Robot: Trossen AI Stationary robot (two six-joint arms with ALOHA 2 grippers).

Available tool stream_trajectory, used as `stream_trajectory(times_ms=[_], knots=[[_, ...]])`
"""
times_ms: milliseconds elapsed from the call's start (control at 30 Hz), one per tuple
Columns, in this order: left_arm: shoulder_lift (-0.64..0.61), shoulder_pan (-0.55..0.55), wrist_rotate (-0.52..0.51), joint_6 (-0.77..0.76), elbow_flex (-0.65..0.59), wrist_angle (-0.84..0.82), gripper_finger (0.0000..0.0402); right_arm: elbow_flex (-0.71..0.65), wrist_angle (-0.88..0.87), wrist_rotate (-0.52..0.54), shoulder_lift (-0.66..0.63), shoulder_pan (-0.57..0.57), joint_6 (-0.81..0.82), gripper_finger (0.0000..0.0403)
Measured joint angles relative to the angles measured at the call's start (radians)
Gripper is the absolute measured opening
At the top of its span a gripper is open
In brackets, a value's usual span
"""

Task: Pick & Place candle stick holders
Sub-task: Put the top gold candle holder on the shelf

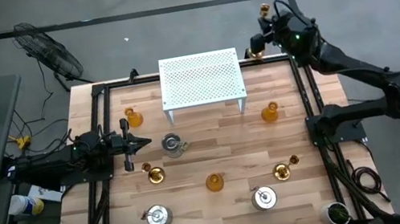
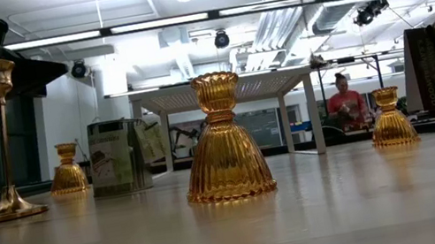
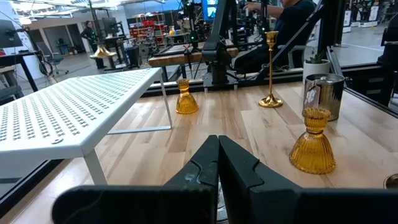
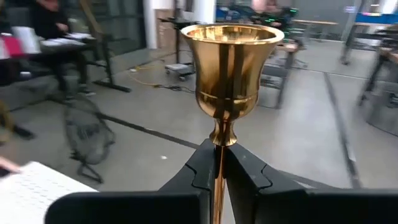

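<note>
My right gripper [image 1: 261, 36] is shut on a tall gold candlestick [image 4: 231, 68], high over the table's far right corner beside the white rack [image 1: 202, 79]. Its base shows in the high view [image 1: 257, 53]. My left gripper [image 1: 137, 144] is shut and empty at the table's left, just left of a silvery pot [image 1: 173, 143]. Two gold candlesticks [image 1: 153, 173] [image 1: 284, 169] stand on their bases. Three amber cups [image 1: 133, 118] [image 1: 269, 112] [image 1: 214, 182] and two more pots [image 1: 157, 216] [image 1: 264, 197] stand on the table. My right gripper pinches the candlestick's thin stem [image 4: 219, 149] between its two fingers, just under the cup at the top. The fingers lie across the stem. The candlestick stands upright in the hold, lifted clear, with its stem and base hanging below the fingers.
The white perforated rack stands on its legs at the far middle of the table. A black frame [image 1: 307, 94] runs around the table. A floor fan [image 1: 47, 52] stands beyond the far left corner. People show in the room behind [image 2: 344, 100].
</note>
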Motion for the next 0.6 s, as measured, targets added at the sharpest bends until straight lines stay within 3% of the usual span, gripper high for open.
stream_trajectory(times_ms=[233,600], knots=[[0.0,0.0,0.0,0.0,0.0,0.0,0.0,0.13,0.001,-0.19,0.138,0.0,-0.046,0.0015],[0.0,0.0,0.0,0.0,0.0,0.0,0.0,0.229,0.044,-0.335,0.298,0.0,-0.051,0.0015]])
